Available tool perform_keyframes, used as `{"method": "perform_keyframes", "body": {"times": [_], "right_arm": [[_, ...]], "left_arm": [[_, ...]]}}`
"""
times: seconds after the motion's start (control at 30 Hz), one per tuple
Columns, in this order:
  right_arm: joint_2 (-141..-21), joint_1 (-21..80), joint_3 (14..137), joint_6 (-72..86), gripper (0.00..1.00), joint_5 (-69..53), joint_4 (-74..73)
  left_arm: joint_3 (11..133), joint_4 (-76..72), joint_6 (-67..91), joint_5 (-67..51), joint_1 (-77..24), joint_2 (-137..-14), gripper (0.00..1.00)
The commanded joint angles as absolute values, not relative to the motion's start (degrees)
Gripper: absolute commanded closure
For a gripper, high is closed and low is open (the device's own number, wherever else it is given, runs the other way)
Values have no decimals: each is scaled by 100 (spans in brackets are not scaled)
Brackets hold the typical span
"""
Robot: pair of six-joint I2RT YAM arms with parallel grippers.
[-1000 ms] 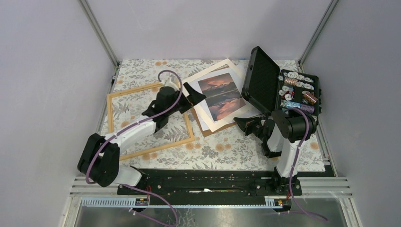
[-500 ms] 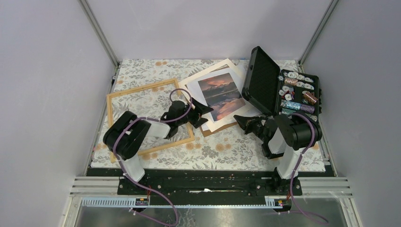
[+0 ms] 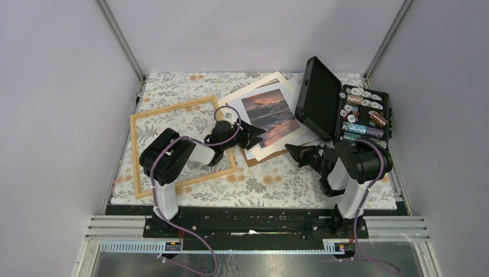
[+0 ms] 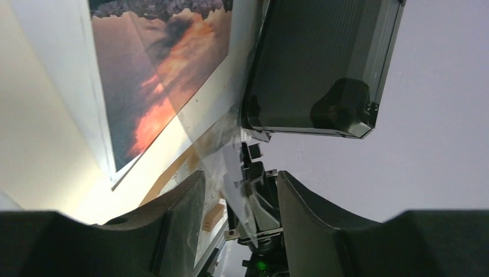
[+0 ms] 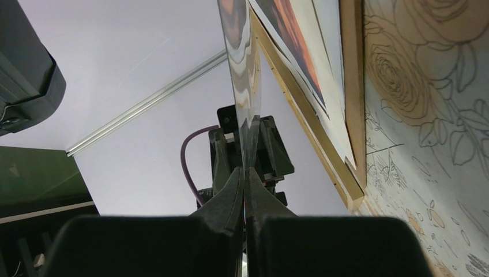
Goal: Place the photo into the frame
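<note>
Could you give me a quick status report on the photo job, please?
Right claw shut on clear sheet; left claw part open astride it. Photo outside frame, beside it. Open black case close by.

Frame [image 3: 134, 153] L, photo [image 3: 271, 115] stack mid, case [image 3: 323, 101] back-R on surface [image 3: 277, 184].
Photo lies on a mat [image 3: 282, 83], mat on a board [image 3: 256, 160]. L gripper [image 3: 259, 134] at stack's near-L edge, R gripper [image 3: 289, 150] off its near corner, pinching a sheet [image 5: 242, 69] that runs betw. L gripper's fingers.
</note>
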State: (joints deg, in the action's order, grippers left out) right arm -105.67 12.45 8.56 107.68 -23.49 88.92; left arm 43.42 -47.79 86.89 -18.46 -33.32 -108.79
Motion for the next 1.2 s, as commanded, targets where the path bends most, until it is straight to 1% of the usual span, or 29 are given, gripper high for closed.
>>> {"method": "perform_keyframes", "body": {"times": [0.0,0.13,0.17,0.3,0.43,0.53,0.57,0.6,0.67,0.77,0.83,0.87,0.93,1.03,1.17], "right_arm": [[-10400,1336,762,10756,100,-2325,9628],[-10363,1335,753,10765,100,-2348,9624],[-10360,1335,756,10774,100,-2357,9624],[-10331,1336,706,10789,100,-2388,9625],[-10313,1334,665,10714,93,-2436,9623],[-10381,1333,655,10658,84,-2484,9622],[-10416,1336,665,10646,80,-2514,9624],[-10448,1336,668,10625,75,-2553,9617],[-10497,1335,661,10538,62,-2652,9618],[-10588,1335,595,10223,37,-2956,9560],[-10742,1327,574,9982,11,-3240,9467],[-10832,1326,573,9784,4,-3390,9442],[-11027,1324,507,9514,1,-3584,9552],[-11124,1331,479,9081,1,-3854,9521],[-10872,1336,450,8471,0,-4105,9119]], "left_arm": [[4592,-5191,8789,-1789,-3400,-10982,49],[4656,-5124,8760,-1802,-3401,-10989,54],[4704,-5051,8710,-1808,-3401,-10968,57],[4909,-4467,8319,-1803,-3401,-10823,74],[5132,-3553,7697,-1685,-3401,-10558,82],[5275,-3093,7362,-1635,-3410,-10413,92],[5301,-2991,7288,-1627,-3410,-10379,100],[5326,-2904,7241,-1618,-3410,-10338,100],[5414,-2612,7050,-1581,-3410,-10239,100],[5635,-1864,6481,-1440,-3410,-9976,100],[5814,-1171,5991,-1302,-3404,-9758,100],[5949,-799,5704,-1216,-3391,-9610,100],[6101,-122,5163,-1092,-3310,-9360,100],[6320,970,4417,-954,-3050,-9018,100],[6381,2378,3559,-732,-2516,-8577,100]]}}
